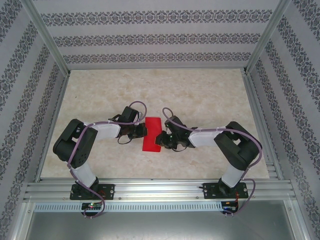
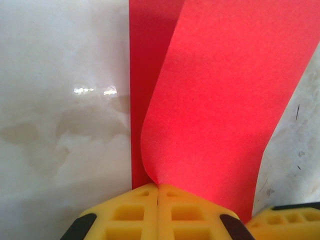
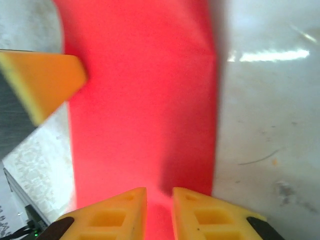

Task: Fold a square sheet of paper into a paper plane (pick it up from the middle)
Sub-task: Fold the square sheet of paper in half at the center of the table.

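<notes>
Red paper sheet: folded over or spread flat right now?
Mid-fold. The square sheet of paper has one flap lifted and curling over a flat strip on the table, pinched in the shut left gripper.

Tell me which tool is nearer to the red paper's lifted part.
Left. The left tool pinches the lifted part of the red paper; the right tool sits at the opposite side.

Red paper [image 1: 151, 134] at ctr of table [image 1: 200, 95]: narrow rectangle, long side running near-to-far, slightly tilted. Left gripper [image 1: 142, 130] at its left edge, approx. mid-length. Right gripper [image 1: 161, 139] at its near right edge. Both arms bent inward from bases on near rail [image 1: 160, 190]. Left jaws shut, right jaws partly open.
</notes>
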You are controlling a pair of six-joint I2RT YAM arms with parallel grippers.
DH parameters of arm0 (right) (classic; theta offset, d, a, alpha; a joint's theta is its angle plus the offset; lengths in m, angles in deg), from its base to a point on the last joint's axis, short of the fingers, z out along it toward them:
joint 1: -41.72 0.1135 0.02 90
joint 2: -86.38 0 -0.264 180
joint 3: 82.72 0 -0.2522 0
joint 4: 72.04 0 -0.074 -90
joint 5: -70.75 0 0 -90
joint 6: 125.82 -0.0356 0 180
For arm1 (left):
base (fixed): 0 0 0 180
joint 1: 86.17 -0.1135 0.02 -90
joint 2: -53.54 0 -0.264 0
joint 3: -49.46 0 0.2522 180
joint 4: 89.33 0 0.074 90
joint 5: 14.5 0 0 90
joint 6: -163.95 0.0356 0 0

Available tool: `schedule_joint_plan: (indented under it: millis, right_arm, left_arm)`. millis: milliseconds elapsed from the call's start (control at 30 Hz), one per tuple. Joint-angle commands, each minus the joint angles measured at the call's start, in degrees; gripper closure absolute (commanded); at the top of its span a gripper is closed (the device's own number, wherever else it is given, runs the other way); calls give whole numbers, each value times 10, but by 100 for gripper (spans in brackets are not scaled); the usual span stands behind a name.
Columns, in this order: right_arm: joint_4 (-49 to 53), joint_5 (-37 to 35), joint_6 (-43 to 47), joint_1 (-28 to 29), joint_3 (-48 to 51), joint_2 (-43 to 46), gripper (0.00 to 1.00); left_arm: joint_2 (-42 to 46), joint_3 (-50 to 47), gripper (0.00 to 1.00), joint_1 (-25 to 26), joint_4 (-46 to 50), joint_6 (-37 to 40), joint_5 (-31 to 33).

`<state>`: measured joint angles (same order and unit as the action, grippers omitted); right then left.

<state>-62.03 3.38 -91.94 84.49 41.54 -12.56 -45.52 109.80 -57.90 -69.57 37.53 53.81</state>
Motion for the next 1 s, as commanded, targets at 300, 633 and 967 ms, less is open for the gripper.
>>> schedule_joint_plan:
  millis: [300,633,967]
  right_arm:
    - [42,-19,4,19,-16,53,77]
    - [2,-19,-17,40,23,3,78]
    - [30,-24,-11,42,19,68,77]
  left_arm:
    - [-19,-4,94,10,50,13,25]
    - [-20,0,94,10,57,16,25]
    - [-24,10,94,10,62,20,24]
